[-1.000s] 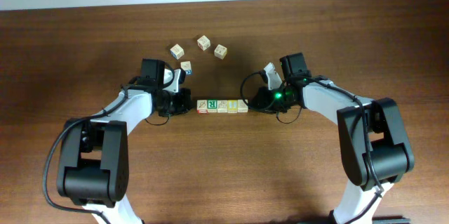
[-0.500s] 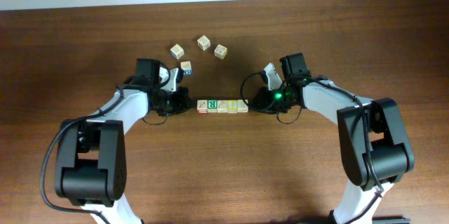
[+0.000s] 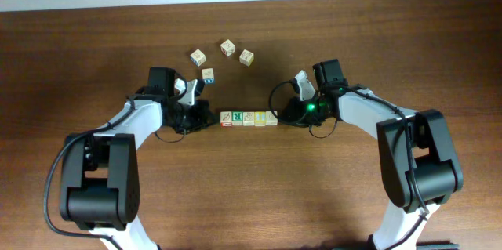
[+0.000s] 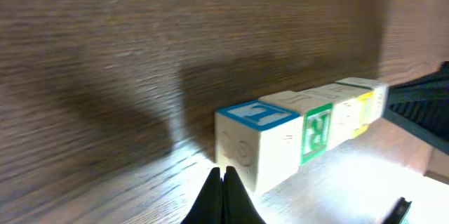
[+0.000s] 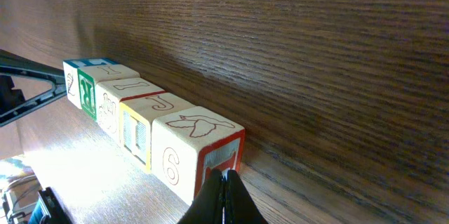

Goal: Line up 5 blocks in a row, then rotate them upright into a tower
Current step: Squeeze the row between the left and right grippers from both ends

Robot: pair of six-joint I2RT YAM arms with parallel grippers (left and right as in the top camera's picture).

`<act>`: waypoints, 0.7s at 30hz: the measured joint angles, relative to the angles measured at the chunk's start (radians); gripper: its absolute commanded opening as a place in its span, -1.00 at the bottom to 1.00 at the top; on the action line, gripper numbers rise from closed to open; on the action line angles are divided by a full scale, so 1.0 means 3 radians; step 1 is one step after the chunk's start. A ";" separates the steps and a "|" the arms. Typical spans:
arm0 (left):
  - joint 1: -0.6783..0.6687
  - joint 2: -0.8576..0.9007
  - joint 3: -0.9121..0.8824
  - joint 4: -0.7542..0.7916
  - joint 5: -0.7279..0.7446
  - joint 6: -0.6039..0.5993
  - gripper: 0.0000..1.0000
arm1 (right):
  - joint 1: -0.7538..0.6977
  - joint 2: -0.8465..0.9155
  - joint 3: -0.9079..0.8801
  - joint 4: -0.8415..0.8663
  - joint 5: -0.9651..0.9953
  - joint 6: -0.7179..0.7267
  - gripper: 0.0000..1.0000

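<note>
Five blocks lie in a straight row [image 3: 248,117] on the brown table between my two grippers. The green "R" block [image 3: 236,117] is second from the left, and a yellow-faced block [image 3: 260,117] is fourth. My left gripper [image 3: 210,117] is shut and empty, its tip right at the row's left end block [image 4: 256,140], which has a blue-framed back side. My right gripper [image 3: 280,116] is also shut and empty. Its tip presses on the red-framed face of the right end block [image 5: 193,147], which has a bird drawn on its back side and a "6" on top.
Several loose cubes lie behind the row: three in an arc [image 3: 227,47] and one with blue marks [image 3: 208,75] near the left wrist. The table's far edge [image 3: 251,3] meets a pale wall.
The left arm has shifted a little to the left, its wrist moving away from the loose blue-marked cube. The right arm and the row have not moved.
</note>
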 measured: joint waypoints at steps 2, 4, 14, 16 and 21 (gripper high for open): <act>0.0000 0.0000 0.0000 -0.0027 -0.0084 0.0001 -1.00 | 0.0000 0.0000 0.0001 0.0000 0.0000 0.0000 -0.91; 0.0000 0.0000 0.0000 -0.0029 -0.0113 0.0001 -1.00 | 0.0000 -0.0001 0.0001 0.0000 0.0000 0.0000 -0.91; 0.0000 0.0000 0.0000 0.0067 -0.0075 0.0015 -1.00 | 0.0000 0.0000 0.0001 0.0001 0.0000 0.0000 -0.92; 0.0000 0.0000 0.0000 0.0070 -0.0038 0.0033 -1.00 | 0.0000 0.0000 0.0001 0.0001 0.0000 0.0001 -0.92; 0.0000 0.0000 0.0000 0.0070 0.0020 0.0066 -1.00 | 0.0000 0.0000 0.0001 0.0000 0.0000 0.0000 -0.91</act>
